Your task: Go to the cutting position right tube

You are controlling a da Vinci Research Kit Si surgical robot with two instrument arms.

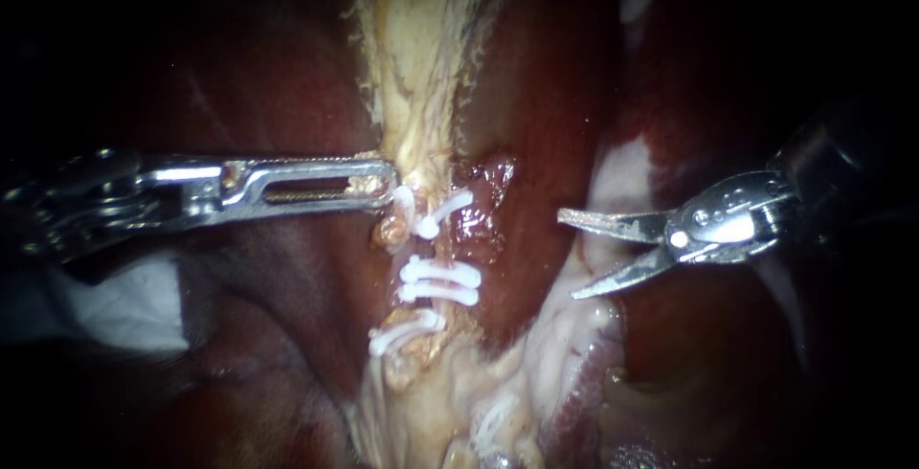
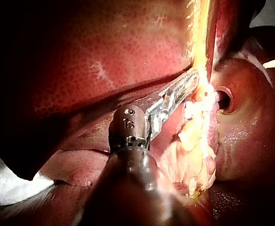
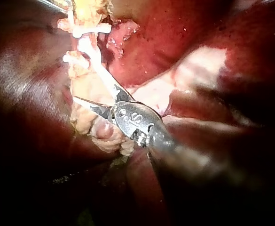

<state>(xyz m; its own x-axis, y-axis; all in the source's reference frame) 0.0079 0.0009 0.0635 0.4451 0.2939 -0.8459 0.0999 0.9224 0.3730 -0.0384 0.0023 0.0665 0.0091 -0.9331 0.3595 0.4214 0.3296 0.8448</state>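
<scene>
Left instrument (image 1: 388, 185): shaft enters from the left and lies level, with long slotted jaws closed together and clamped at their tips on the pale tissue band (image 1: 421, 38), at the point where that band narrows into the tube. The left wrist view shows the same hold, with the jaw tips buried in the yellowish strip. Right instrument (image 1: 567, 255): shaft enters from the right and ends in two slim curved blades. The blades stand apart with a clear gap and nothing between them, and they point toward the tube. Tube (image 1: 414, 247): a single pale tube can be made out, running downward from the left instrument's tips. Which of the task's tubes it is cannot be told. Clips (image 1: 440, 282): white, set across the tube in three groups. Two sit just below the left jaws, a pair sits midway, and one sits lower and tilted. In the endoscope view the open blades lie apart from the tube, off to its right and level with the stretch between the upper and middle clips. In the right wrist view the blades lie near the pale tissue below the clips, and contact cannot be judged. Liver (image 1: 239, 335): dark red, on both sides of the tube. Gauze (image 1: 124, 306): white, beneath the left shaft.
</scene>
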